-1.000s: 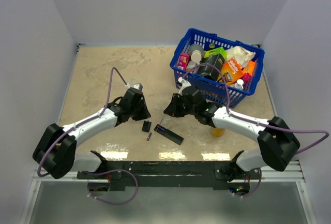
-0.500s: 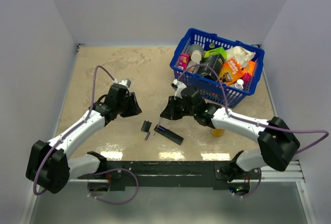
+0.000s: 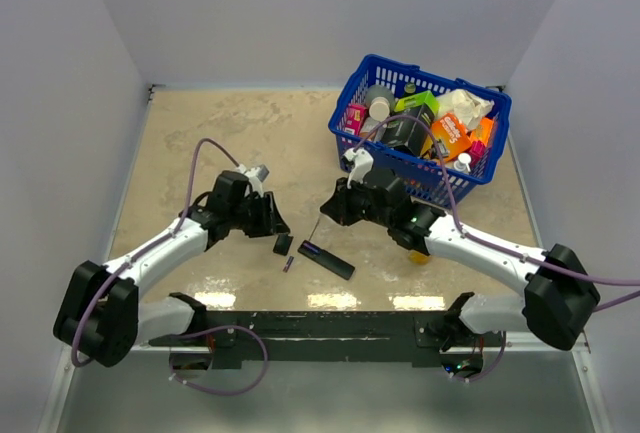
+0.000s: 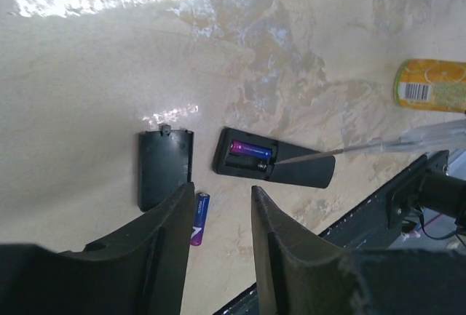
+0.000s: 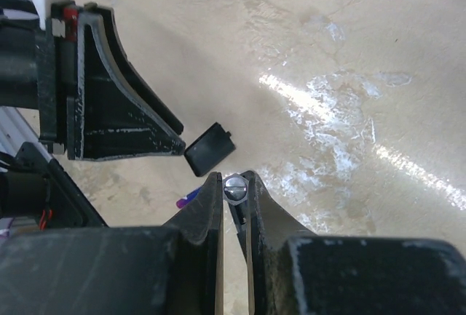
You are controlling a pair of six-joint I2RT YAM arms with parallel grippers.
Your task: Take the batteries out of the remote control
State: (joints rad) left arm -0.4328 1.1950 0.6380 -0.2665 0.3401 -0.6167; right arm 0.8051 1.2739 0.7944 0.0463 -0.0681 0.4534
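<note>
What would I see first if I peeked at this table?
The bright blue basket, crammed full, sits at the back right. Near the front lies the black remote, its back open with one purple battery inside and a second battery loose nearby. The right gripper pinches a thin stick aimed into it.

I note my left gripper [image 3: 268,219] has returned beside the battery cover [image 3: 283,244], jaws now parted. My right arm [image 3: 480,245] has shifted its elbow toward the table's [image 3: 200,133] right edge.

Open remote [image 4: 273,164] (one battery [image 4: 199,218] loose)
</note>
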